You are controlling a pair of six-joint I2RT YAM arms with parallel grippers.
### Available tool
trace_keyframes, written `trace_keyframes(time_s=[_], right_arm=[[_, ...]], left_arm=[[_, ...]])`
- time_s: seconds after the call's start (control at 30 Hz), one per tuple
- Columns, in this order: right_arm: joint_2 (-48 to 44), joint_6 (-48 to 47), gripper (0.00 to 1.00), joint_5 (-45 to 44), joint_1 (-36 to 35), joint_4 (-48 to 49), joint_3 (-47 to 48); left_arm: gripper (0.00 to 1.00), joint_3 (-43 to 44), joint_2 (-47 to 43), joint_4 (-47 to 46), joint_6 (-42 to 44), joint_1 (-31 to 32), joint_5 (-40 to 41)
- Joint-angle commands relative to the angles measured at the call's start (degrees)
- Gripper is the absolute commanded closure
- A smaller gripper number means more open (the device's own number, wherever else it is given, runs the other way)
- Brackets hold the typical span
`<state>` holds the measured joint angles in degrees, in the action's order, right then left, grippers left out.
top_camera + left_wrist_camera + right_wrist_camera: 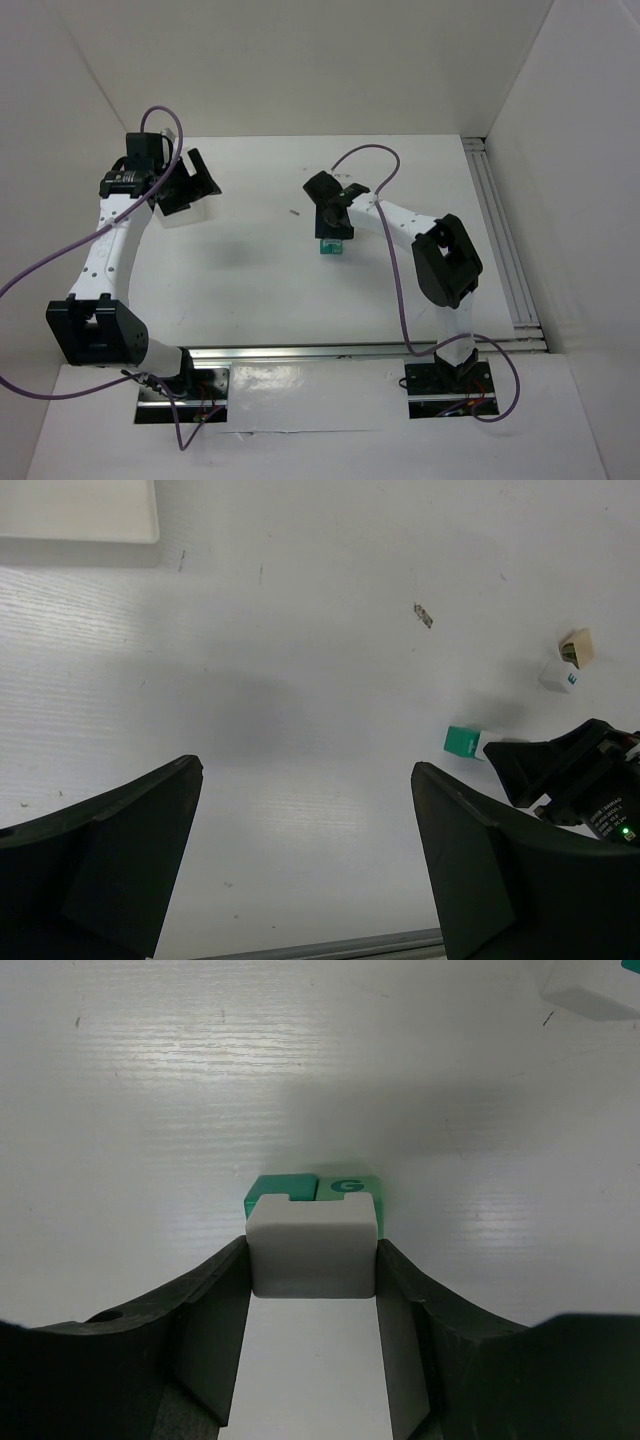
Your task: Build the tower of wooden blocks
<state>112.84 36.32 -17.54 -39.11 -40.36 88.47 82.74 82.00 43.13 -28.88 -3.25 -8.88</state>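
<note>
stacking white block (312, 1245) on teal cube (345, 1187)
right gripper (312, 1270) clamps the white block at a narrow width, poised right over the teal cube on the counter (150, 1080), likely to seat it as the next tier; contact unclear. right arm (400, 225) stretched forward, wrist pitched down. left gripper (305, 772) spread wide, empty, parked by the tray (75, 520), out of the way

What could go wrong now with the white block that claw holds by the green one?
The right gripper pinches the white block close to the teal block. If it is set down off-centre, it might topple on release. The fingers could also nudge the teal block while pulling away.
</note>
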Motion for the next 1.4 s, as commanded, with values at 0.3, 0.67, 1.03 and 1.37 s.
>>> trace_keyframes(time_s=[0.3, 0.67, 1.03, 1.37], right_arm=[[0.72, -0.28, 0.48, -0.48, -0.44, -0.59, 0.3], [0.72, -0.28, 0.47, -0.48, -0.97, -0.6, 0.3], [1.25, -0.28, 0.4, -0.48, -0.97, -0.6, 0.3], [1.77, -0.81, 0.15, -0.48, -1.49, -1.13, 1.88]], left_arm=[[0.01, -0.74, -0.17, -1.65, -0.47, -0.27, -1.22], [0.01, -1.26, -0.17, -1.65, -0.47, -0.27, -0.7], [0.01, -1.26, -0.17, -2.18, -0.47, -0.27, -0.7], [0.01, -1.26, -0.17, -2.18, -0.47, -0.27, -0.7]])
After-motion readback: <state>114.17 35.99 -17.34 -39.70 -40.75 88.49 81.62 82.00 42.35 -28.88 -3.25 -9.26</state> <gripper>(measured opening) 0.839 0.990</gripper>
